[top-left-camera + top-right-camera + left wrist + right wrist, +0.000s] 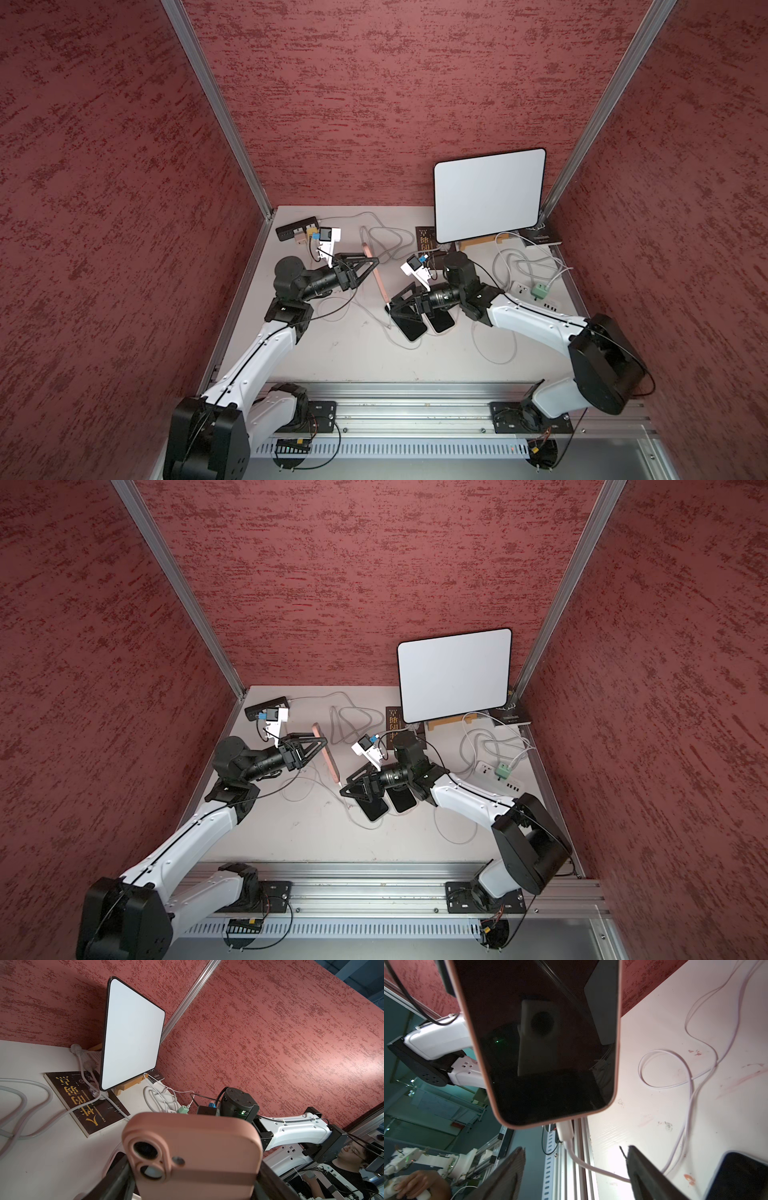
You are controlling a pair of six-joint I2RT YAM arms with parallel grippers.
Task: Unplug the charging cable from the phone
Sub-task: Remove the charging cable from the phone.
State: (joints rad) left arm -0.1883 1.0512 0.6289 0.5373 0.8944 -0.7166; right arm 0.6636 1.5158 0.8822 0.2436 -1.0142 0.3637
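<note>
Clamps the phone (207, 1147) between the left gripper (374, 262) fingers, pink back to the wrist camera, lenses low in that frame. Holds it on edge, raised off the table (353, 361), just left of centre in both top views.

Spreads the right gripper (574, 1153) fingers apart, grasping nothing, to either side of the cable (583, 1165) just below the plug (564, 1129). Plug seated in the phone's lower end, lower centre of the right wrist frame. Cable running on past one finger and across the table in loose loops.

Directly beneath the right gripper, two dark phones (415, 329) lying flat, crowding the space under the plug.

Further off:
- white board (489, 193) propped at upper right
- book (87, 1101) at its foot
- power strip (536, 297) with green adapter (540, 290) at right
- black hub (297, 227) at upper left
</note>
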